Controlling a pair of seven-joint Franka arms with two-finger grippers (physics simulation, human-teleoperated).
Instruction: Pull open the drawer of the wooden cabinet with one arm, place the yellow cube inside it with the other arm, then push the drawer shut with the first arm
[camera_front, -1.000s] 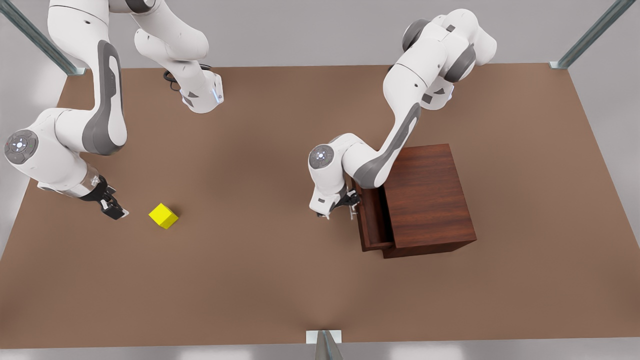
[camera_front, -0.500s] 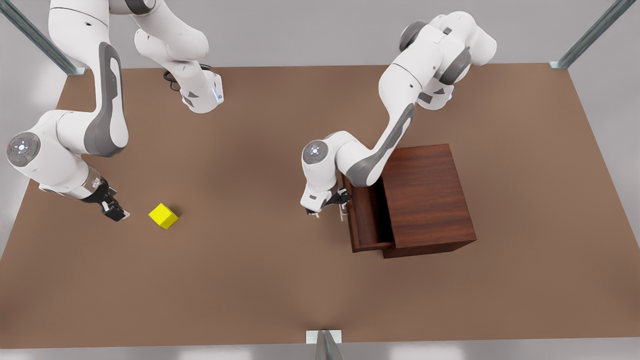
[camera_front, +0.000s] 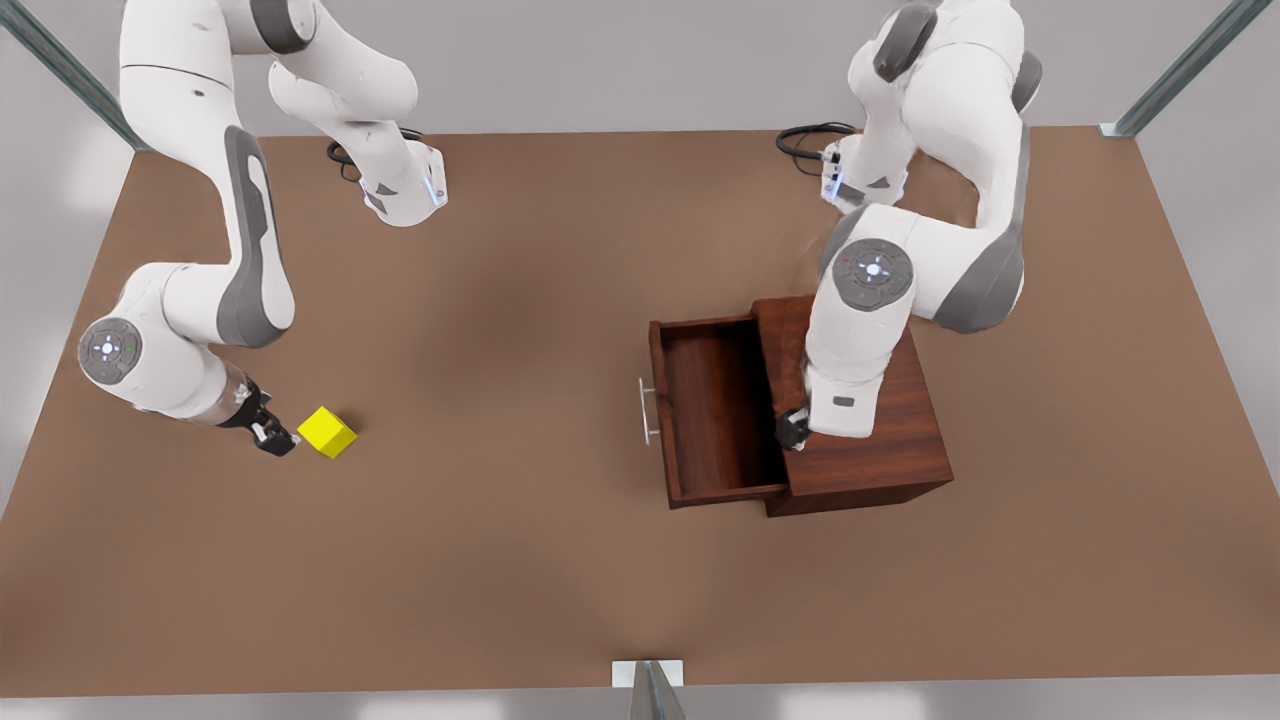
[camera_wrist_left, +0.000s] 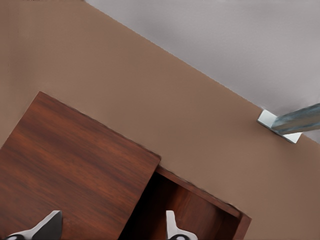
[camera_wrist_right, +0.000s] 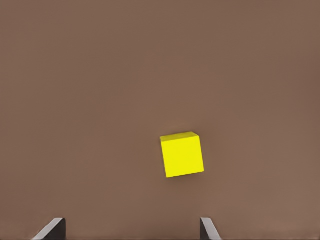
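Observation:
The wooden cabinet (camera_front: 880, 455) stands at the front view's right, and its drawer (camera_front: 712, 400) is pulled far out with the silver handle (camera_front: 648, 410) free. My left gripper (camera_front: 790, 430) hangs open above the cabinet's front edge, holding nothing. In the left wrist view its fingertips (camera_wrist_left: 48, 226) straddle the cabinet top (camera_wrist_left: 70, 160) and the drawer's inside (camera_wrist_left: 186, 210). The yellow cube (camera_front: 326, 432) lies on the table at the front view's left. Just beside it is my right gripper (camera_front: 275, 440), open and apart from the cube (camera_wrist_right: 182, 154).
The brown table (camera_front: 500, 560) has wide bare room between the cube and the drawer. Both arm bases (camera_front: 405, 195) stand at the far edge. Metal frame posts (camera_front: 648, 685) mark the table's edges and corners.
The drawer slid farther out toward the front view's left. My left gripper let go of the handle and swung back over the cabinet. My right gripper moved closer to the cube.

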